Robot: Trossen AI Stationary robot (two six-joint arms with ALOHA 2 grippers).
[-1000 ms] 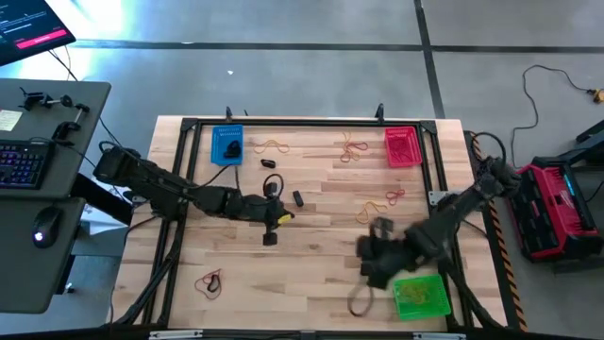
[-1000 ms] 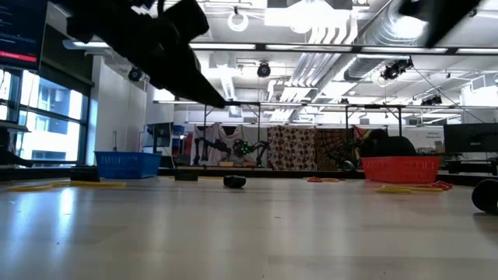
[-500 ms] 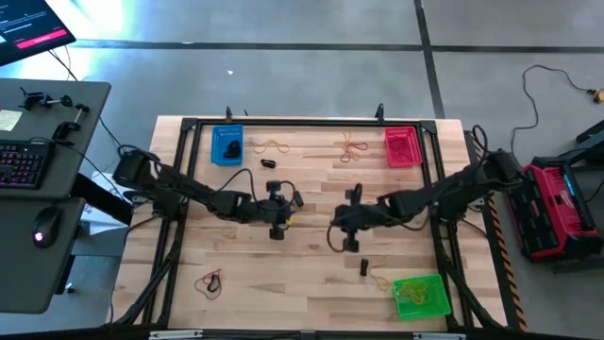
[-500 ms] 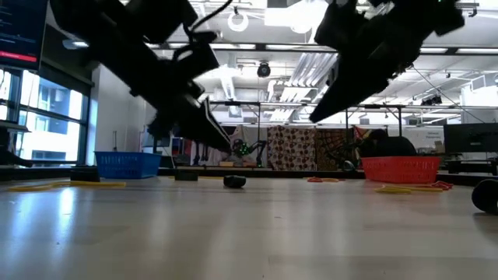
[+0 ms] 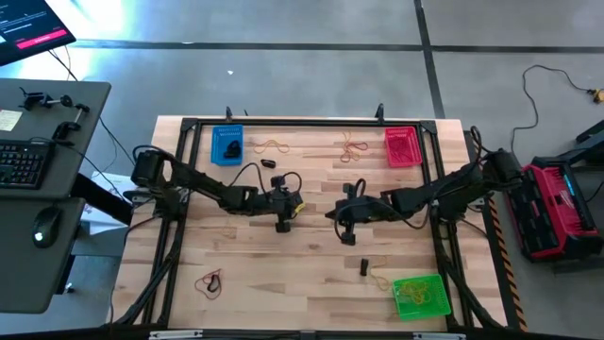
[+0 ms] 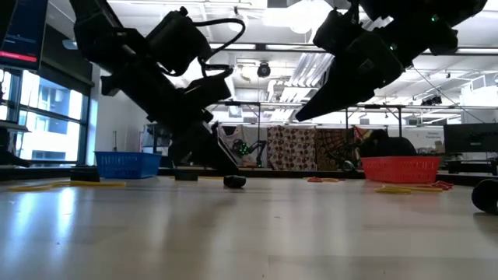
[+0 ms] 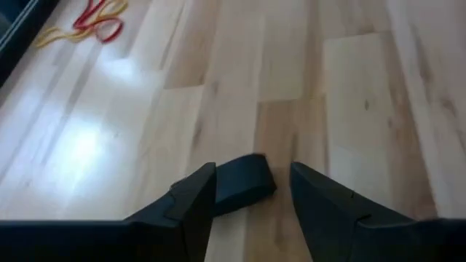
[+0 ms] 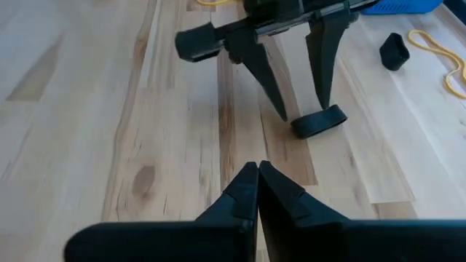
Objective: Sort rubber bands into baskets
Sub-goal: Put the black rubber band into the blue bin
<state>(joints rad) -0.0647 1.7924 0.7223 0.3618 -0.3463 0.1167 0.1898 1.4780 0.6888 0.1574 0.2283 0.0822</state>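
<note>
Spreading since a second ago, the left gripper (image 7: 251, 191) fingers apparently straddle a black band (image 7: 240, 184); right gripper (image 8: 258, 178) clenched.

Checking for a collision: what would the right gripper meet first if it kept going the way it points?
Probably the black band lying on the table between the left gripper's open jaws; depth is uncertain.

Light wood-plank table (image 5: 236, 264) carried three baskets: blue basket (image 5: 226, 145) at 11 o'clock, red basket (image 5: 402, 146) at 1 o'clock, green basket (image 5: 420, 296) at 5 o'clock. Loose rubber bands lay on it: yellow-orange band (image 5: 275, 145) near the blue basket, red-and-yellow cluster (image 5: 353, 147) at 12 o'clock, red bands (image 5: 209, 281) at 7 o'clock, black band (image 7: 242, 182) at centre.
</note>
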